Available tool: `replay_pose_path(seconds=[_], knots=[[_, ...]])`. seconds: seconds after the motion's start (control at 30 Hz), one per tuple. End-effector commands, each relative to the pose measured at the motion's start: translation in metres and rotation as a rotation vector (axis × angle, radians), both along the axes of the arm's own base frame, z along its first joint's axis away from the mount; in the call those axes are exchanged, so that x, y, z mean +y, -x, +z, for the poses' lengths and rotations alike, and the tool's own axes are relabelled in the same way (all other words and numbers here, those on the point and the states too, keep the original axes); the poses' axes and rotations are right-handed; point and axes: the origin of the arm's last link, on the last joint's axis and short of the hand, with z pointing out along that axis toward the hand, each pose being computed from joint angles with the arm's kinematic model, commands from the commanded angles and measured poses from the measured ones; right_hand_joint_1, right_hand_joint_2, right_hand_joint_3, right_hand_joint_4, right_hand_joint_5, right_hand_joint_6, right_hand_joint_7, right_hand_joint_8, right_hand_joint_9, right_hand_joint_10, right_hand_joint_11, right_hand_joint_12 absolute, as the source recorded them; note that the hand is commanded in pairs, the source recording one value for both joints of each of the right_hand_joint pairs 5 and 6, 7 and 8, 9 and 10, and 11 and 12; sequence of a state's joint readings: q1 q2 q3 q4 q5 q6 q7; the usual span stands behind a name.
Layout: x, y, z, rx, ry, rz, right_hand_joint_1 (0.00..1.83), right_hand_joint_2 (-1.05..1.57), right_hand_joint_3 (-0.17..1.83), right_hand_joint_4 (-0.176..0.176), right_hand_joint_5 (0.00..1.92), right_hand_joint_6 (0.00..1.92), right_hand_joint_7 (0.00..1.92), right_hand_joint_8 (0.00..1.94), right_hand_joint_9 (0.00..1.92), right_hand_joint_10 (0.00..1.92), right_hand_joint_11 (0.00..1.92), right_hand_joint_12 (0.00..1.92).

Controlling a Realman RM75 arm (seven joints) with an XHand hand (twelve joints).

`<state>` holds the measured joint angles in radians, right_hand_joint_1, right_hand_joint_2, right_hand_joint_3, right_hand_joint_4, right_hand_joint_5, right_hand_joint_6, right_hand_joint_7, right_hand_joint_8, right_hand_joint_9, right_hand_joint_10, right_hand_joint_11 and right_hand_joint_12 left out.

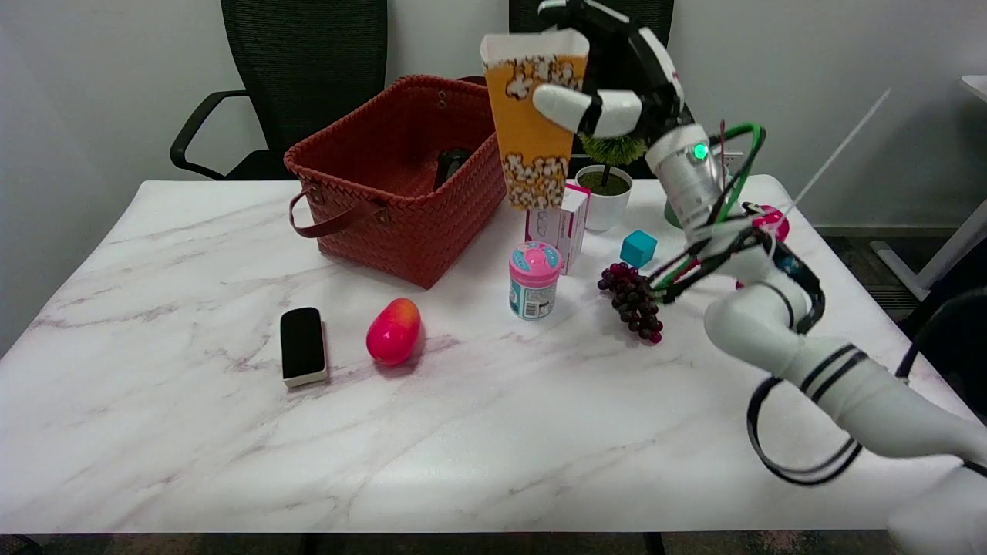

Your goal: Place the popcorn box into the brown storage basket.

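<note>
Marble-patterned tabletop (193, 432) carries the brown storage basket (401, 177) at its far side. Raised in the air just right of the basket, the popcorn box (532, 116) is gripped upright by the robot hand (617, 69), clear of the surface.

Two black mesh office chairs (304, 69) behind a white marble table (193, 432), plain grey wall (810, 69).
</note>
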<state>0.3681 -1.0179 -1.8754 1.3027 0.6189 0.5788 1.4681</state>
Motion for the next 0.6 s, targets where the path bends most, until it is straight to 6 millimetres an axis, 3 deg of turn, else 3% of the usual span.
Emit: replay_pose_path(seconds=[0.03,0.33,0.6], knots=[[-0.089,-0.104,-0.012,0.084,0.021,-0.066,1.33,0.28,0.8,0.0,0.67,0.67,0.97,0.97,0.98,0.98,0.84,0.84],[-0.136,-0.138,-0.064,0.16,-0.028,-0.149,1.32,0.28,0.8,0.0,0.68,0.68,0.97,0.97,0.99,0.99,0.84,0.84],[-0.16,-0.134,-0.114,0.148,-0.103,-0.259,1.31,0.27,0.81,0.0,0.67,0.67,0.97,0.97,0.97,0.97,0.82,0.82]])
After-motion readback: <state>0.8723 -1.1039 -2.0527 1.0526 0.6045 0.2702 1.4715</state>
